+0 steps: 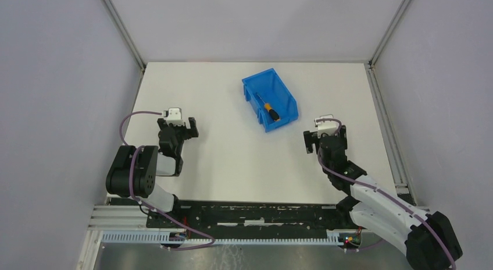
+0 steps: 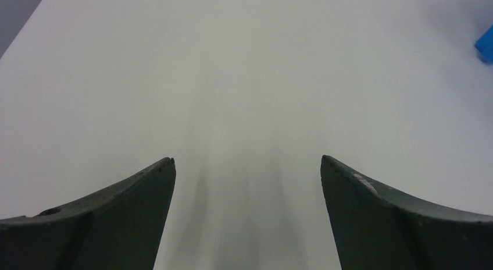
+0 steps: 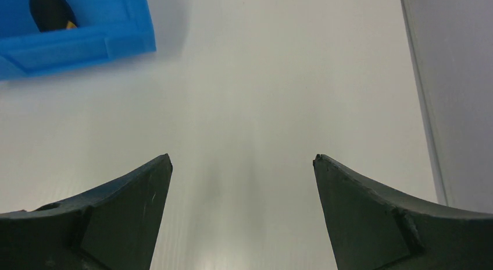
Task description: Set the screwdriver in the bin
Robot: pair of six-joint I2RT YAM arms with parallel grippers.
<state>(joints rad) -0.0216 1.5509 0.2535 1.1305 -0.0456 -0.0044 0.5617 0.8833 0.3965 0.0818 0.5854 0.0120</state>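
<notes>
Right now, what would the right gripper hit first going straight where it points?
Only bare table lies ahead of the right gripper; the bin sits left of that line. Depth unclear.

Bin [image 3: 70, 49] smooth blue plastic; table [image 1: 232, 159] matt white; right tool [image 3: 242, 157] dark matt, edges scuffed

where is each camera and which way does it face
Top external: above and behind the arms, looking down on the table; both arms show.
Left wrist: on the left arm, facing table past the open left gripper.
Right wrist: on the right arm, facing table past the open right gripper.
Shared: all three catch the bin; top and right wrist, the screwdriver.
</notes>
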